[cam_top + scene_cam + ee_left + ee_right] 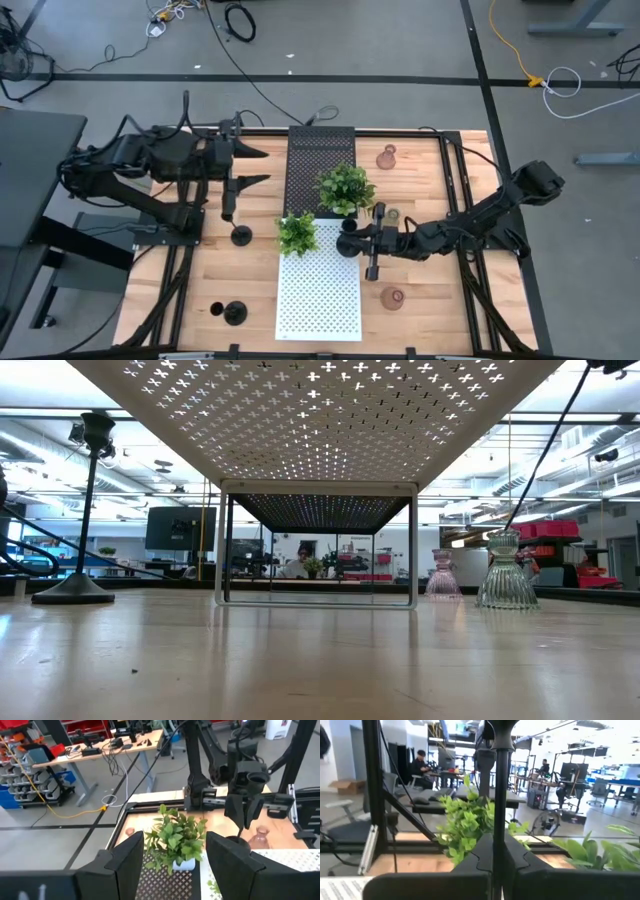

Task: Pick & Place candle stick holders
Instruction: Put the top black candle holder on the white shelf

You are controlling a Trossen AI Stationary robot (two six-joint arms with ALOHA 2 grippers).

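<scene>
1. One black candle holder [349,243] is clamped in the right gripper [352,242] above the far end of the white perforated shelf, its thin stem [495,810] running straight up between the closed fingers.
2. A second black holder [240,236] stands upright on the wooden table, left of the white shelf: round flat base, slim stem.
3. A third black holder [234,312] stands near the table's front left corner.
4. A pinkish glass holder [387,156] stands at the back right, bulbous and upright.
5. A greenish clear one [393,215] stands mid-right.
6. Another pinkish one [393,297] stands front right.
</scene>
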